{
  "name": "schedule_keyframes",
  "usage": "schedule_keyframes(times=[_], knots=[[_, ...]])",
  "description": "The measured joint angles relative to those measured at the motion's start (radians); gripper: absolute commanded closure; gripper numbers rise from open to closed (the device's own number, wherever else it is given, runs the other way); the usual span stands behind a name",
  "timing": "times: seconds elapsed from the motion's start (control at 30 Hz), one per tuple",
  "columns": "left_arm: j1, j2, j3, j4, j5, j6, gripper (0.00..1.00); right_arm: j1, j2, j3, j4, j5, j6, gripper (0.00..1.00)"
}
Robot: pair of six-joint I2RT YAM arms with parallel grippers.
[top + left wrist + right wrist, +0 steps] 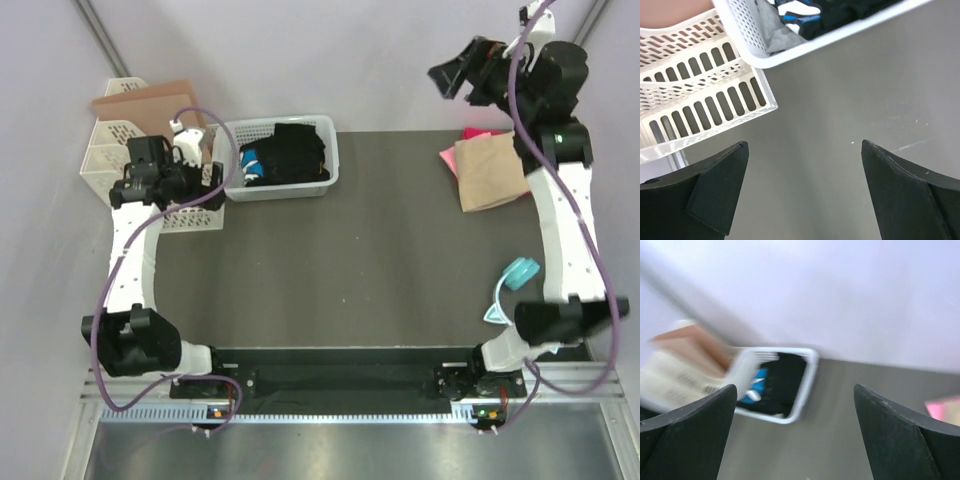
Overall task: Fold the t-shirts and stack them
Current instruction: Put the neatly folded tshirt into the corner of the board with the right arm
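A folded tan t-shirt (490, 172) lies at the table's far right, on top of a pink t-shirt (473, 133) whose edge shows behind it. That pink t-shirt (945, 407) also appears at the right edge of the blurred right wrist view. My right gripper (462, 85) (795, 440) is raised high behind the stack, open and holding nothing. At the far left, my left gripper (208, 172) (805, 170) is raised, open and empty over bare table. It sits beside the white basket (325, 160) (790, 52) (805, 390).
The basket holds dark clothes (290, 150) with a blue and white piece. A white slotted file rack (115, 150) (700, 100) with a brown cardboard sheet (150, 100) stands at the far left. A teal object (510, 285) lies by the right arm.
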Motion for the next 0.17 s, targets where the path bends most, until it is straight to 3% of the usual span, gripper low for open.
schedule_keyframes(times=[0.17], knots=[[0.033, 0.004, 0.01, -0.019, 0.049, -0.042, 0.01, 0.171, -0.324, -0.19, 0.035, 0.004, -0.08, 0.0]])
